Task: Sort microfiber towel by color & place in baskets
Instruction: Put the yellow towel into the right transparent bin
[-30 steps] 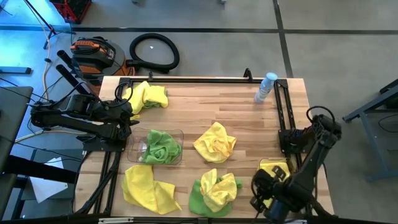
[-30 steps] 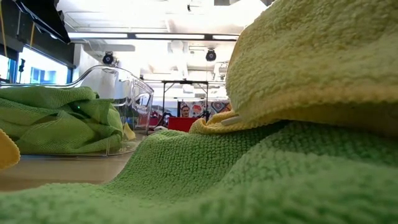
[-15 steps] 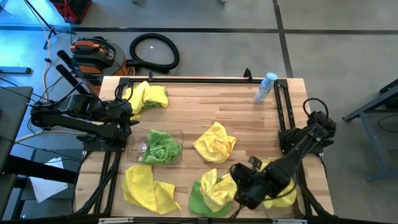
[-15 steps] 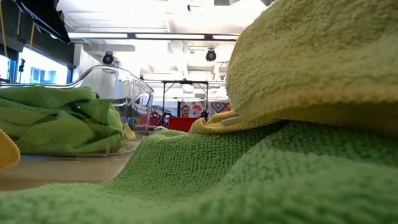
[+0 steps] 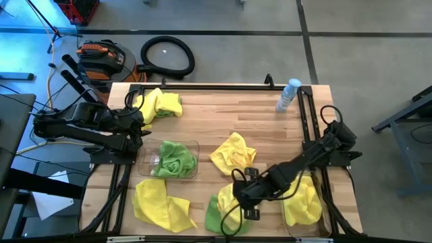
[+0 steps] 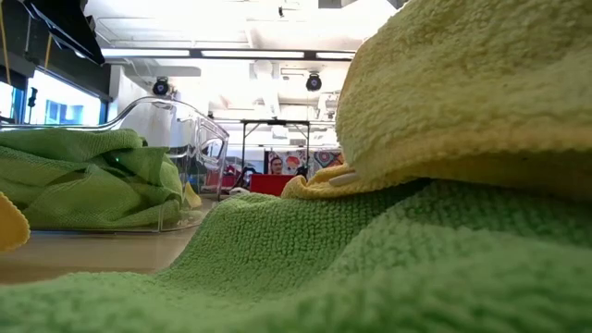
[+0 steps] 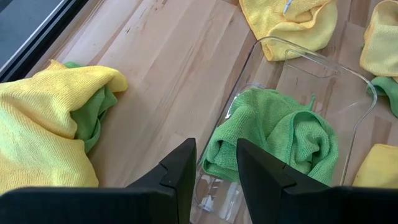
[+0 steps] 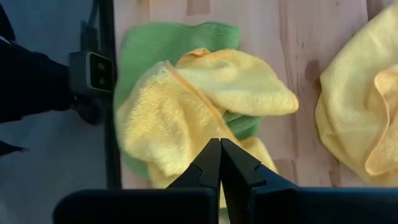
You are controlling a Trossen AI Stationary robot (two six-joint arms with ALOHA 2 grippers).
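Note:
My right gripper (image 5: 241, 197) (image 8: 220, 149) is shut and stands over a pile at the table's near edge, where a yellow towel (image 8: 186, 106) lies on a green one (image 8: 155, 37). The low view sees this pile up close (image 6: 370, 268). My left gripper (image 7: 216, 163) (image 5: 138, 133) is open by the table's left side, above the end of a clear basket (image 7: 311, 65) (image 5: 196, 144) holding green towels (image 7: 280, 130). A second clear basket (image 5: 317, 226) at the near right holds yellow towels (image 5: 300, 202).
Loose yellow towels lie at the table's middle (image 5: 233, 154) and near left (image 5: 162, 206). A yellow-and-green heap (image 5: 158, 104) sits at the far left. A water bottle (image 5: 289, 94) stands at the far right. Black frames (image 5: 310, 128) run along both sides.
My right gripper has swung from over the near-right basket toward the table's left and now stands above the yellow-on-green pile. The yellow towels in that basket, partly under the arm before, now show. My left arm has kept still.

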